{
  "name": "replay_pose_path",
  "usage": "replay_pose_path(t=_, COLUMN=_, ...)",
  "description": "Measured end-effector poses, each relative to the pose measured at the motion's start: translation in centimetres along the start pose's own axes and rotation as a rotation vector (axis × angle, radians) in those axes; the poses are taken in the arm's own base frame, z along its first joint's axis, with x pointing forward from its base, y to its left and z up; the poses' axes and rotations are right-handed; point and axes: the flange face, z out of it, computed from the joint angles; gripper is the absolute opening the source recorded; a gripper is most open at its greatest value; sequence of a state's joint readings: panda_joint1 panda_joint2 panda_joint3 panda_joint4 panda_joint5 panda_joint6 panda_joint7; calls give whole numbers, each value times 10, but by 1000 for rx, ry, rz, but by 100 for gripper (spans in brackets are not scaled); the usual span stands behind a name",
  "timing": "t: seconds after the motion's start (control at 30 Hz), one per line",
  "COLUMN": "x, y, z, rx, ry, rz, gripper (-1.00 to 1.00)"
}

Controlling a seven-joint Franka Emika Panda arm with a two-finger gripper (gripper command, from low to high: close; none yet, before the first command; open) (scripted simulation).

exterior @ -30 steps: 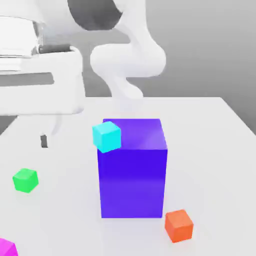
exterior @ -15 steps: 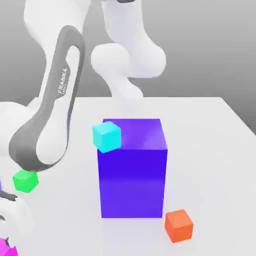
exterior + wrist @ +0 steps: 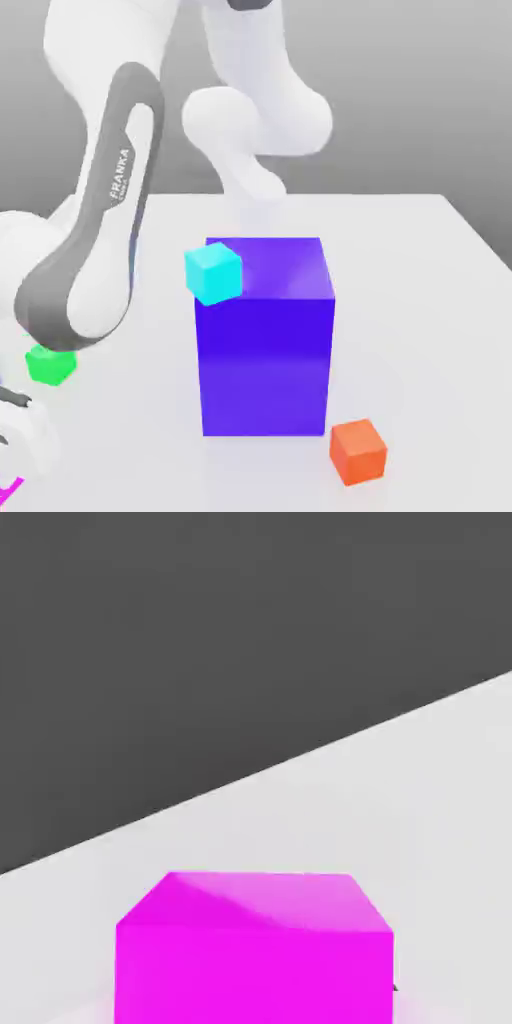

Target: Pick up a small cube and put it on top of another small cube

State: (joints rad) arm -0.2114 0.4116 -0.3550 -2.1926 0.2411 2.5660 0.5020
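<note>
My gripper clamped on small cube [image 3: 254, 952], at bench [image 3: 420, 300] corner, exterior view's lower left. Risk: shallow grip slips on lift; carry path clips tall blue block [image 3: 266, 340]; off-centre release topples stack.

White table [image 3: 400, 260] with blue-violet block [image 3: 265, 360], green [image 3: 50, 366], orange [image 3: 358, 452], magenta cubes [image 3: 255, 952].

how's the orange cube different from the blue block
Size: the orange cube is far smaller than the blue block, which towers over it.
Colour: the cube is orange, the block blue-violet.
Load: a cyan cube shows at the block's upper corner, on the exterior view's left; nothing sits on the orange cube.
Shared: both are plain, box-shaped and rest on the white table.
</note>
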Motion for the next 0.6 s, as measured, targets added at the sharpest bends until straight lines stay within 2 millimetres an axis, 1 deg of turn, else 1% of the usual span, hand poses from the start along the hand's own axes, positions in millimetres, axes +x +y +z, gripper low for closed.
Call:
replay_pose_path(t=0.1, x=1, y=49, z=-13, rx=-5, ry=3, rz=88, gripper=-100)
replay_pose_path(t=0.2, x=-6, y=97, z=-24, rx=-8, ry=3, rz=174, gripper=-100)
replay_pose_path(t=0.33, x=-24, y=156, z=-33, rx=-6, ry=0, rz=285, gripper=-100)
replay_pose_path(t=0.37, x=-27, y=175, z=-34, rx=-3, ry=-1, rz=325, gripper=-100)
replay_pose_path(t=0.43, x=-42, y=200, z=-36, rx=2, ry=-4, rz=375, gripper=-100)
replay_pose_path(t=0.47, x=-47, y=210, z=-34, rx=5, ry=-6, rz=398, gripper=-100)
replay_pose_path(t=0.5, x=-50, y=212, z=-28, rx=7, ry=-6, rz=402, gripper=-100)
replay_pose_path(t=0.6, x=-54, y=207, z=-1, rx=10, ry=-7, rz=390, gripper=-100)
